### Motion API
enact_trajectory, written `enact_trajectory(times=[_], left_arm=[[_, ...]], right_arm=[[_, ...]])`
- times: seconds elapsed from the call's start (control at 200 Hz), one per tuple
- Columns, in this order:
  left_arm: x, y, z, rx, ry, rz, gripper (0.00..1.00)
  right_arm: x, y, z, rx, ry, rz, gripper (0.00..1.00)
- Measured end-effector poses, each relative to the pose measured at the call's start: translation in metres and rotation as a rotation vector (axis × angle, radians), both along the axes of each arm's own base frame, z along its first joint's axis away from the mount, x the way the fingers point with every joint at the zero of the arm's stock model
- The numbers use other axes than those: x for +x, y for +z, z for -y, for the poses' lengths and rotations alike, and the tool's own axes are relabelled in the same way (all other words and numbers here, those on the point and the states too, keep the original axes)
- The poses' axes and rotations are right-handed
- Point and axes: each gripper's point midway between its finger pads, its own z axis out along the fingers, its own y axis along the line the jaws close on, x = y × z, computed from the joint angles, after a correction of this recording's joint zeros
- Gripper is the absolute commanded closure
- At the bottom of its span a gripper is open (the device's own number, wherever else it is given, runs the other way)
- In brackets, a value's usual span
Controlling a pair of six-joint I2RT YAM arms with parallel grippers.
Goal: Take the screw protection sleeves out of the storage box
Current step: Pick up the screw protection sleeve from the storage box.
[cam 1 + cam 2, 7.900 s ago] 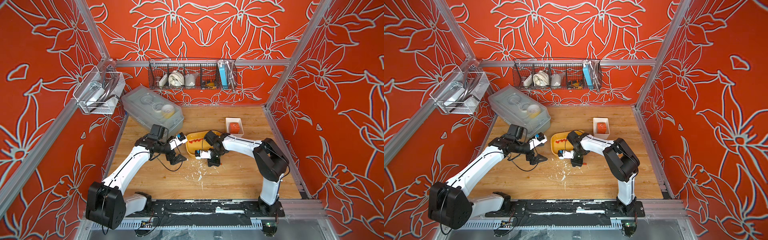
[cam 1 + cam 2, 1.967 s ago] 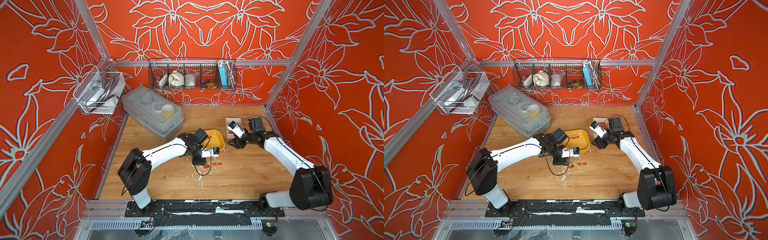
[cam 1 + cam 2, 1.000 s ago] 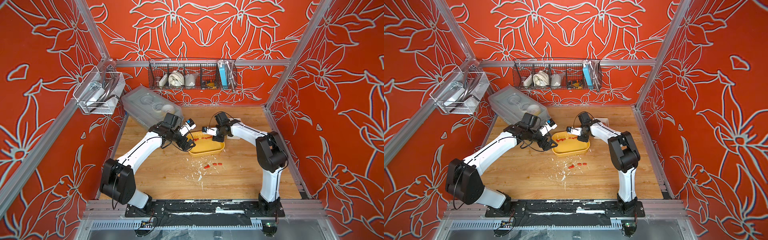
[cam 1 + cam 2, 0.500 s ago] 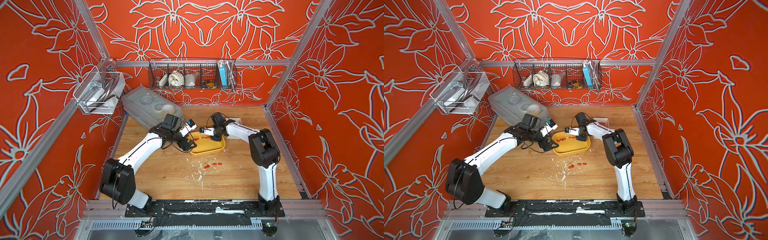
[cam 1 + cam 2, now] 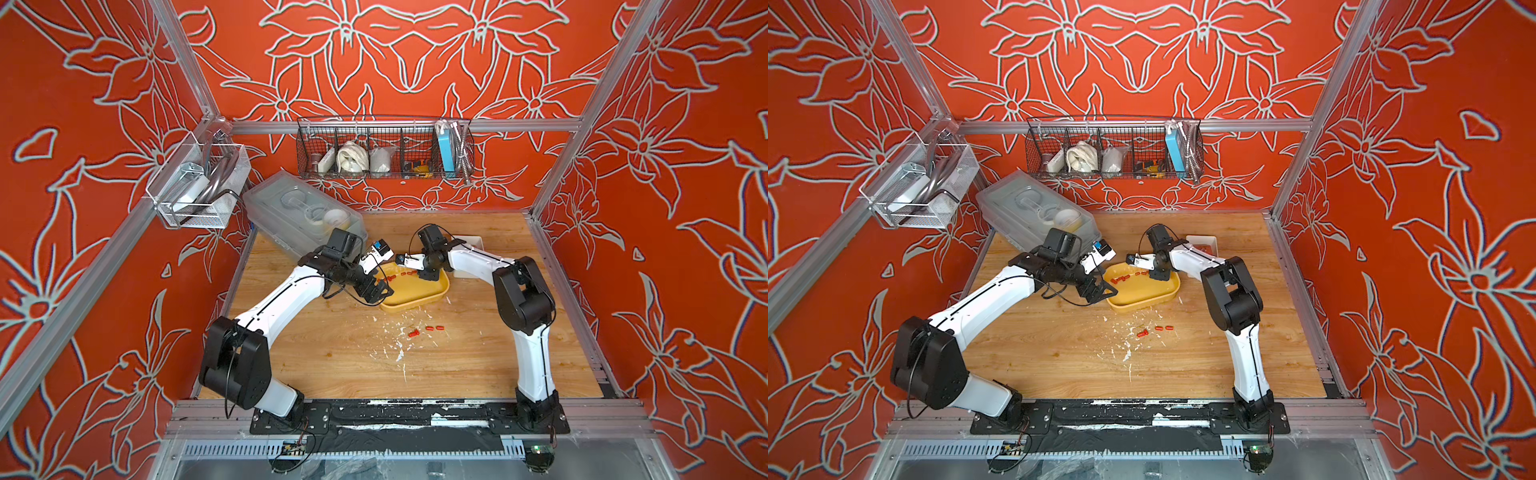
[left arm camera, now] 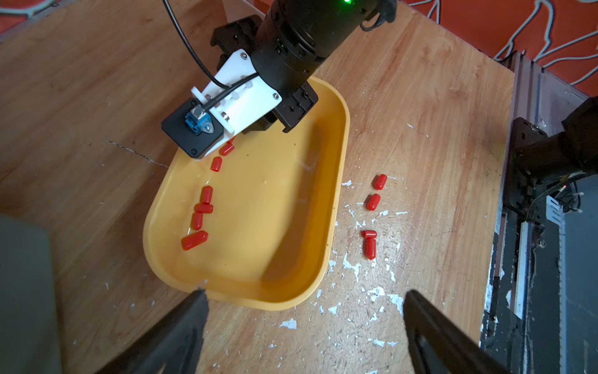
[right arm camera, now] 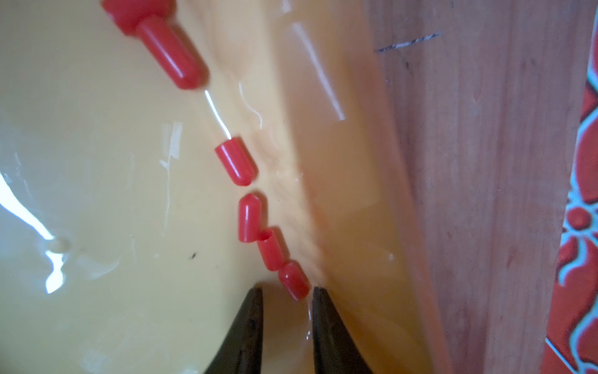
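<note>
The yellow storage box (image 5: pixel 415 305) (image 5: pixel 1142 305) lies mid-table. Several red screw protection sleeves (image 5: pixel 401 275) (image 6: pixel 203 208) (image 7: pixel 236 161) lie in a row along its far inner wall. A few more sleeves (image 5: pixel 432 328) (image 6: pixel 372 202) lie on the wood in front of it. My right gripper (image 5: pixel 429 275) (image 7: pixel 287 291) reaches down into the box's far right part. Its jaws are narrowly open, with the end of the nearest sleeve (image 7: pixel 293 280) at their tips, not clamped. My left gripper (image 5: pixel 376 289) (image 6: pixel 305 293) is wide open and empty at the box's left rim.
A white square bin (image 5: pixel 469 241) stands behind the right arm. A clear lidded box (image 5: pixel 303 212) lies tilted at the back left. A wire basket (image 5: pixel 384 149) hangs on the back wall and another (image 5: pixel 195 191) on the left wall. White flakes (image 5: pixel 399 353) litter the wood.
The right gripper has moved back to the box's far side, and its jaws have narrowed around a sleeve's end. The left arm has hardly moved.
</note>
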Motion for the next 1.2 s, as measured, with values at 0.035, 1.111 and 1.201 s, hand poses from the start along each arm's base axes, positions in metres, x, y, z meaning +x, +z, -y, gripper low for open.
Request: enact_trajectory(times=[0.035, 1.111, 1.201], left_arm=[[-0.001, 0.000, 0.000, 0.002, 0.000, 0.001, 0.07], [-0.007, 0.011, -0.009, 0.026, 0.000, 0.078, 0.06], [-0.007, 0.012, -0.009, 0.026, 0.000, 0.080, 0.06]], right_arm=[[0.000, 0.000, -0.001, -0.003, 0.006, -0.005, 0.76], [-0.036, 0.004, -0.004, 0.028, -0.024, -0.200, 1.00], [-0.043, 0.015, -0.005, 0.056, -0.028, -0.212, 1.00]])
